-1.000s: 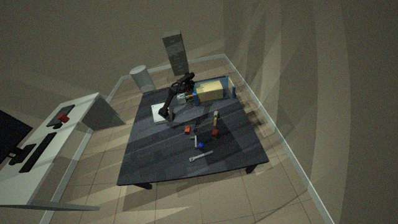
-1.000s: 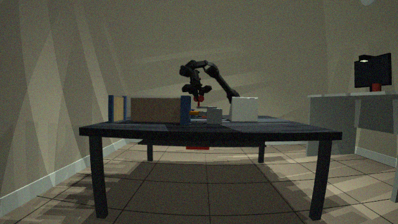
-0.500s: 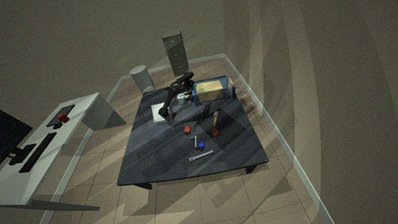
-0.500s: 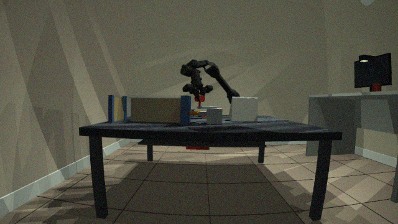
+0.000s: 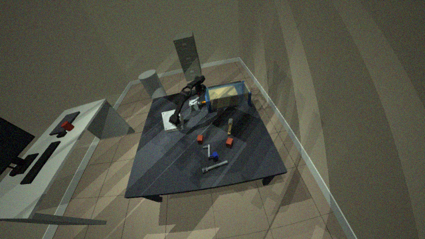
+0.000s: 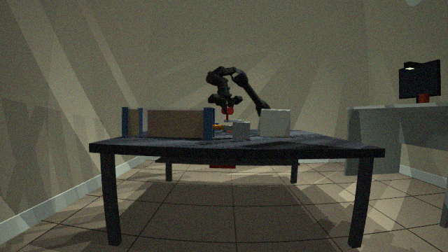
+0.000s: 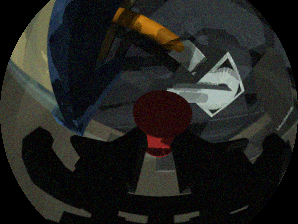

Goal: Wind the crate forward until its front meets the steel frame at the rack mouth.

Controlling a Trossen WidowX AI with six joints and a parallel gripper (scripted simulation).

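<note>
The tan crate [image 5: 222,93] [image 6: 175,124] sits flat inside the guard cubby, its front end close by the blue front frame [image 6: 207,124] [image 7: 82,65]; contact cannot be made out. An orange strap [image 5: 203,102] [image 6: 218,127] [image 7: 150,30] runs from the cubby to the pale winch [image 5: 193,104] [image 6: 241,131] [image 7: 223,77]. My gripper [image 6: 227,110] [image 7: 158,123] is shut on the red knob of the winch handle, beside the winch. The handle's pale crank arm [image 6: 234,120] [image 7: 192,94] reaches from below the knob over the winch top. The square key is hidden, so its seating cannot be seen.
A white block [image 5: 168,121] [image 6: 274,122] stands by the arm's base. Farther along the bench lie a yellow-handled tool [image 5: 230,127], two red blocks [image 5: 200,139] [image 5: 229,143], a grey angled tool [image 5: 208,151], a blue piece [image 5: 214,155] and a grey bar [image 5: 216,166].
</note>
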